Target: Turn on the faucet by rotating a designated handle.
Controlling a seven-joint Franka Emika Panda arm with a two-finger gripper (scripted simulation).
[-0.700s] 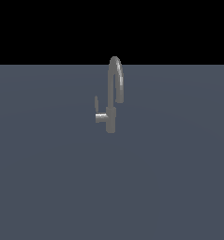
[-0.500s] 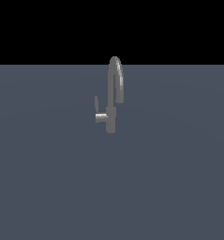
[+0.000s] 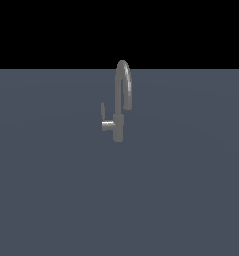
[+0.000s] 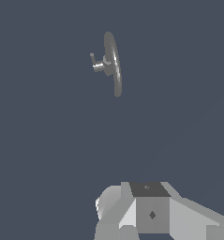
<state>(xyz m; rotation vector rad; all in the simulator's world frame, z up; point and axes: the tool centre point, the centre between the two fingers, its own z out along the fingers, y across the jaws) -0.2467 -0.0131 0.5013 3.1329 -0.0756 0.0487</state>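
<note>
Still far off: tap waiting, arm not yet at the lever.

Just above the middle of the exterior frame stands the faucet [image 3: 120,102] on a bare grey floor [image 3: 51,200], its handle [image 3: 103,111] upright on the exterior view's left side of the body, free to be pushed round. From the wrist camera the faucet [image 4: 111,63] shows well away, handle [image 4: 92,59] beside it. The gripper [image 4: 151,213] body shows; its fingers are only partly in frame, so I cannot tell their spread. It touches nothing.
</note>
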